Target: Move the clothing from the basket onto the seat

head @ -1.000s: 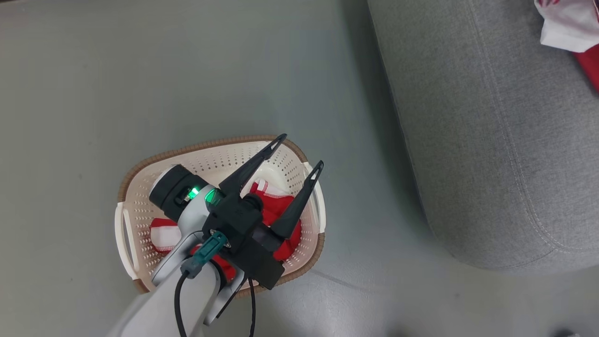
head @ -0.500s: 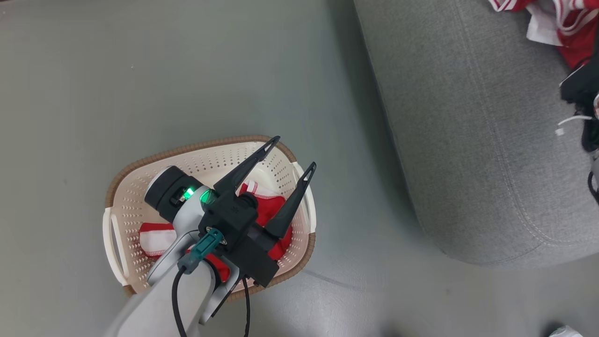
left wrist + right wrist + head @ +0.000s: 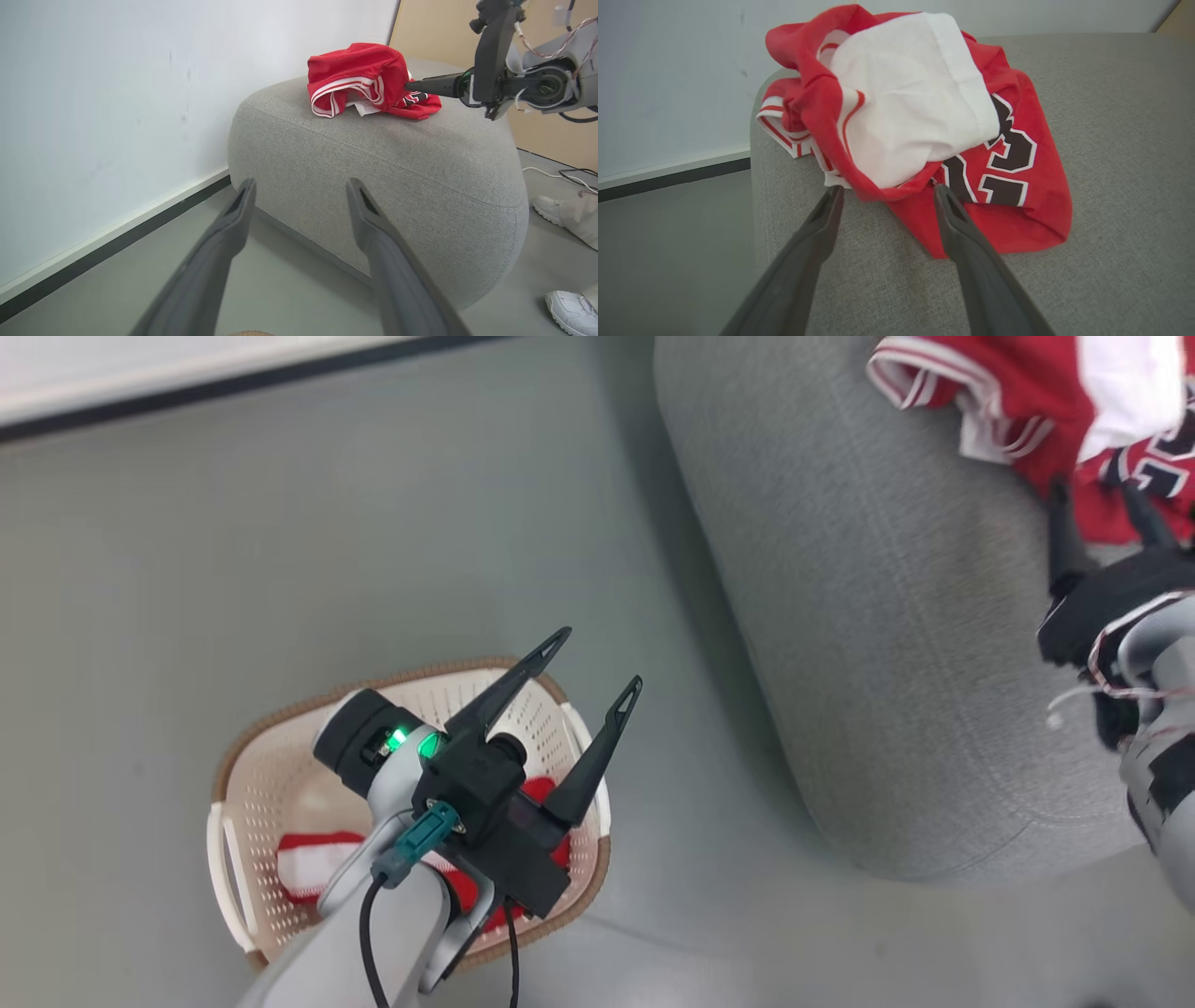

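Right gripper [image 3: 1092, 490] backing away from clothing [image 3: 1008, 383] on seat [image 3: 887, 616], fingers apart; left gripper [image 3: 601, 657] fingers apart above basket [image 3: 271, 803] with red garment [image 3: 308, 868].

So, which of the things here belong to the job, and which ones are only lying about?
Belong to the job:
basket; sofa; clothing in the basket; clothing on the sofa; left gripper, open; right gripper, open.

Only lying about:
a person's shoes; floor cables.
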Motion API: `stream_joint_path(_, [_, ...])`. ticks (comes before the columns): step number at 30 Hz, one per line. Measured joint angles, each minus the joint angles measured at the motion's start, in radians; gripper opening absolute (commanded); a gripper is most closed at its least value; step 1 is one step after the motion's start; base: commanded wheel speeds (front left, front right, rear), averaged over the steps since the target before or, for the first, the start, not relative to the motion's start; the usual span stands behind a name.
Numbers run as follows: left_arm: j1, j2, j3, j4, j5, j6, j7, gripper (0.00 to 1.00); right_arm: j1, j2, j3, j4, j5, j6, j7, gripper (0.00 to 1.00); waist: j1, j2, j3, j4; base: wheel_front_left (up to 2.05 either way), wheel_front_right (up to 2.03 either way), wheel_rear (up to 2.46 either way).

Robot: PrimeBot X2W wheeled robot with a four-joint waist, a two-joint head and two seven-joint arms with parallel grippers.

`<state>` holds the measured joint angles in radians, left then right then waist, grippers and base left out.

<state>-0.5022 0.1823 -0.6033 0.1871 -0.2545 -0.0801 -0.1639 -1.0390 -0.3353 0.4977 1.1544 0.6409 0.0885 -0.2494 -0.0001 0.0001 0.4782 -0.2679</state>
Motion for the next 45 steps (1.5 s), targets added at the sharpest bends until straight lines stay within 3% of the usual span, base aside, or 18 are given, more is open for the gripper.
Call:
stream_joint_path(12, [0.071, -0.027, 0.019, 0.081, -0.055, 0.003, -0.049, 1.0, 0.12, 0.019, 0.016, -0.119, -0.043, 0.009, 0.0, 1.0, -0.0001, -0.0002, -0.16, -0.012, 0.0, 0.0, 0.0])
stream_joint_path(28, [0.282, -0.023, 0.161, 0.141, -0.152, 0.1, -0.079, 1.0, 0.375, 0.066, 0.01, -0.316, -0.073, 0.015, -0.003, 1.0, -0.0003, -0.0003, -0.38, 0.073, 0.0, 0.0, 0.0])
stream_joint_path(35, [0.386, 0.016, 0.23, 0.11, -0.177, 0.135, -0.081, 1.0, 0.483, 0.086, -0.007, -0.449, -0.08, -0.012, -0.003, 1.0, -0.0002, -0.0003, -0.441, 0.158, 0.0, 0.0, 0.0])
stream_joint_path(45, [0.48, 0.047, 0.333, 0.053, -0.186, 0.171, -0.086, 1.0, 0.628, 0.1, -0.033, -0.636, -0.107, -0.082, -0.004, 1.0, -0.0001, -0.0002, -0.5, 0.259, 0.0, 0.0, 0.0])
